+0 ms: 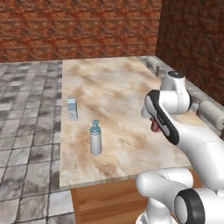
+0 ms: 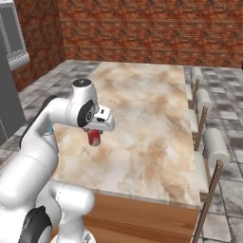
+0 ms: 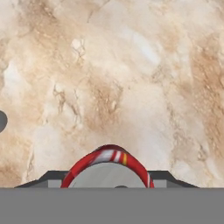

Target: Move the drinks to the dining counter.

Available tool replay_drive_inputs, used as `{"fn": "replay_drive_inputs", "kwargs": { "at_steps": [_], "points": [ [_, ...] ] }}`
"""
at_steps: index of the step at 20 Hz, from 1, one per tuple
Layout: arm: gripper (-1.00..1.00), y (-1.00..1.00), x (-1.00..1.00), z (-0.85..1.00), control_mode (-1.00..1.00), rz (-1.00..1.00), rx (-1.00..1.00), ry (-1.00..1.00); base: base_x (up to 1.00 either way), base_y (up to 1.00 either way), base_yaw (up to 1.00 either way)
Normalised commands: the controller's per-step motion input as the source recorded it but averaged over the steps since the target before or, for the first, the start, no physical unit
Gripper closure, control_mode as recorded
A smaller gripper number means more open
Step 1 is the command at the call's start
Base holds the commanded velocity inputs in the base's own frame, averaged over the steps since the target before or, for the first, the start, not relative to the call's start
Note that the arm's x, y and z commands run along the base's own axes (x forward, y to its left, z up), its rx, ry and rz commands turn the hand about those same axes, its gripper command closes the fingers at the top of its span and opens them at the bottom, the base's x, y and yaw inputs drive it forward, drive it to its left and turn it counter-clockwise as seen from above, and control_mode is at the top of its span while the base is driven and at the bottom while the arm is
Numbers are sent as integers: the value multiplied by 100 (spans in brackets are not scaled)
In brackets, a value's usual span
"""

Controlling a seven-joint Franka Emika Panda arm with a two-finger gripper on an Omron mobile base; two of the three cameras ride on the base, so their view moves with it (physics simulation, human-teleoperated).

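The small red soda can [image 2: 95, 138] hangs under my gripper [image 2: 96, 133], which is shut on it low over the near middle of the dining counter [image 2: 142, 109]. I cannot tell whether the can touches the stone. In the hand view the can's silver top and red rim [image 3: 107, 166] sit between the fingertips [image 3: 166, 176]. In the left base view a sliver of the can [image 1: 155, 127] shows behind my forearm. The pale grey bottle with blue cap [image 1: 96, 140] stands upright near the counter's front left, well left of the can.
A small grey-blue box [image 1: 72, 108] stands near the counter's left edge, behind the bottle. Wooden-framed chairs with white cylindrical backrests [image 2: 209, 144] line the right edge. Brick walls close off the back, and tiled floor [image 1: 26, 113] lies to the left.
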Motion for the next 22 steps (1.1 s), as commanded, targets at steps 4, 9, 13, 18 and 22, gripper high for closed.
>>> {"fn": "replay_drive_inputs", "kwargs": {
  "at_steps": [4,9,13,18,22],
  "points": [
    [100,-1,0,-17,-100,0,0,0,0,0,0],
    [100,0,0,-15,-100,0,0,0,0,0,0],
    [100,0,0,-20,-100,0,0,0,0,0,0],
    [100,0,0,-26,-100,0,0,0,0,0,0],
    [100,0,0,-24,-100,0,0,0,0,0,0]
  ]
}}
